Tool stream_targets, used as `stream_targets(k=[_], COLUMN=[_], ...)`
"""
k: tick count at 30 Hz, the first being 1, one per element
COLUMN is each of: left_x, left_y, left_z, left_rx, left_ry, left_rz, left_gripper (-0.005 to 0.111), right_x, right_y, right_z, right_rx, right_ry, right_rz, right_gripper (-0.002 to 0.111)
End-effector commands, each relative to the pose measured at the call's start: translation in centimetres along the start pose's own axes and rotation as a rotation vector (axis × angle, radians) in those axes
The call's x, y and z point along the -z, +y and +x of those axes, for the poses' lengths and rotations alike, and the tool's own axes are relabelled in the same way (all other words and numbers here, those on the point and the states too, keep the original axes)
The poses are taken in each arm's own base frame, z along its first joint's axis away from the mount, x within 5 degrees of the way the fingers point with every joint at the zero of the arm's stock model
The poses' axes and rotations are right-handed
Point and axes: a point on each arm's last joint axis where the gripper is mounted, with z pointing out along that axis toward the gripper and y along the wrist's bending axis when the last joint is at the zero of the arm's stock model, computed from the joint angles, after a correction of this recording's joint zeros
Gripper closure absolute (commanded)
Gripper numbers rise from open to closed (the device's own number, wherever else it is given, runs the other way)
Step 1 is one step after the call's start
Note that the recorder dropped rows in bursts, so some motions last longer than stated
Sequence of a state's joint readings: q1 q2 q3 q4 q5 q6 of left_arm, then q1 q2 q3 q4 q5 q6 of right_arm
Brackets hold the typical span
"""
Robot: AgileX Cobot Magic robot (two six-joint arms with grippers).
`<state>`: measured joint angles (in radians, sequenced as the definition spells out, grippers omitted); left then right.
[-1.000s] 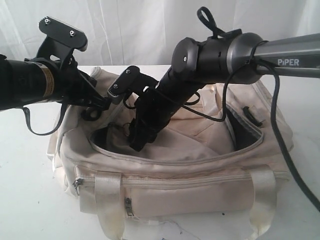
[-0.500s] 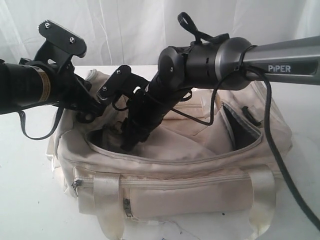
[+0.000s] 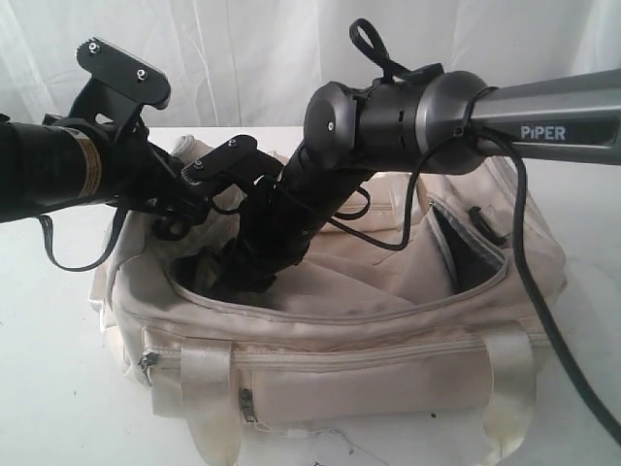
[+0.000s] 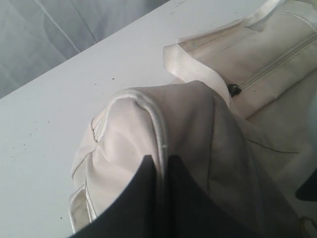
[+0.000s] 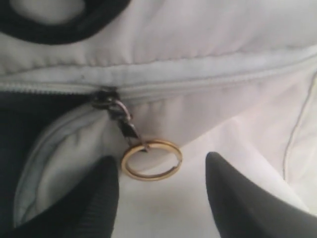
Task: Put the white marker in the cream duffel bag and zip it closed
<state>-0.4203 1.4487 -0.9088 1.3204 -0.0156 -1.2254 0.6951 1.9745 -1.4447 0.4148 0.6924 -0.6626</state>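
The cream duffel bag [image 3: 388, 359] lies on the white table with its top zipper open. My left gripper [image 4: 158, 158] is shut on a piped seam of the bag [image 4: 198, 129] at its left end, holding the fabric up; in the exterior view it [image 3: 179, 221] sits at the bag's left rim. My right gripper [image 5: 159, 161] is open, reaching down into the left end of the opening [image 3: 228, 282]. A gold ring pull [image 5: 151, 158] hangs from the zipper slider [image 5: 106, 96] between its fingertips, touching neither. The white marker is hidden.
White table [image 3: 49, 388] surrounds the bag, with a white curtain [image 3: 243, 58] behind. Off-white webbing handles [image 3: 209, 398] hang over the front of the bag. A black cable [image 3: 543, 291] from the right arm drapes across the bag's right end.
My right arm has swung left within the left end of the bag's opening. The left gripper keeps its grip, nearly still.
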Motion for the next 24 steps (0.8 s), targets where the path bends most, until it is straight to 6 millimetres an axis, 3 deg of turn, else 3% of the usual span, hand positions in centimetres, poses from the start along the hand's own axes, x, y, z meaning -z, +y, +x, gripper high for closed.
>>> stream_targets(k=[1,6,12,16,20,24], left_x=[0.8,0.9,0.9,0.9,1.0,1.4], left_y=[0.5,0.5,0.5,0.5,0.7,0.9], left_z=[-1.1,-1.2,-1.2,-1.2,-1.2,-1.4], left_rx=[0.081,0.081,0.081,0.081,0.083,0.081], left_ry=[-0.037,-0.039,-0.039,-0.039,-0.037,-0.047], left_rz=[-0.021,-0.021,-0.021,-0.021,-0.035,-0.044], left_gripper=[0.107,0.107,0.107,0.107,0.107,0.107], right_x=[2.2,4.6,5.4,5.1,5.2,5.6], right_y=[-0.4,-2.0,-1.6,-0.6,-1.7,-3.2], right_z=[0.8,1.4,2.3,2.2,2.0,4.0], right_rx=[0.059,0.016,-0.019,-0.033,-0.212,-0.297], right_ry=[0.068,0.064,0.083,-0.045,-0.35,-0.354], right_rz=[-0.035,-0.022,-0.055,-0.122,-0.2,-0.222], right_gripper=[0.057,0.057,0.059,0.06,0.06,0.06])
